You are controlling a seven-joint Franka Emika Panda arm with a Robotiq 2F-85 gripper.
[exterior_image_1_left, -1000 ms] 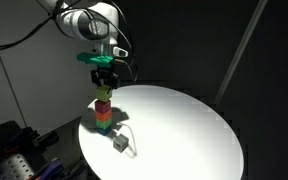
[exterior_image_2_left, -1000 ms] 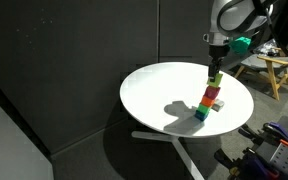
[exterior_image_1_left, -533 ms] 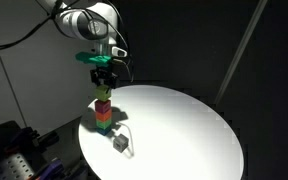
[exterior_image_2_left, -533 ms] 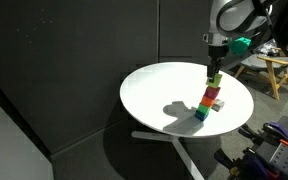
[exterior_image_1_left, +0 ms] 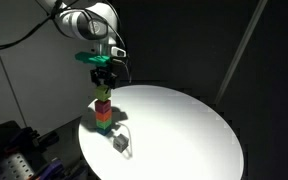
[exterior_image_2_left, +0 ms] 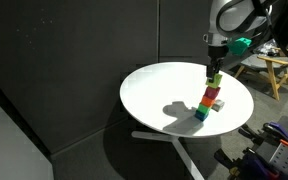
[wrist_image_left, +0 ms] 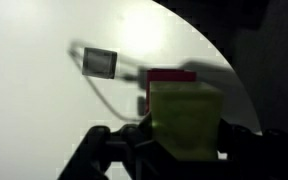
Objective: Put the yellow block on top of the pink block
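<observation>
On top of the cube stack near the round white table's (exterior_image_1_left: 184,130) edge, the yellow block (wrist_image_left: 187,122) sits directly over the pink block (wrist_image_left: 171,76). The gripper (exterior_image_1_left: 104,88) clamps it from both sides, pointing straight down. A grey cube (wrist_image_left: 100,62) lies nearby.

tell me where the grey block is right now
In an exterior view the grey block sits alone on the white table near its edge, just apart from the stack of blocks.
</observation>
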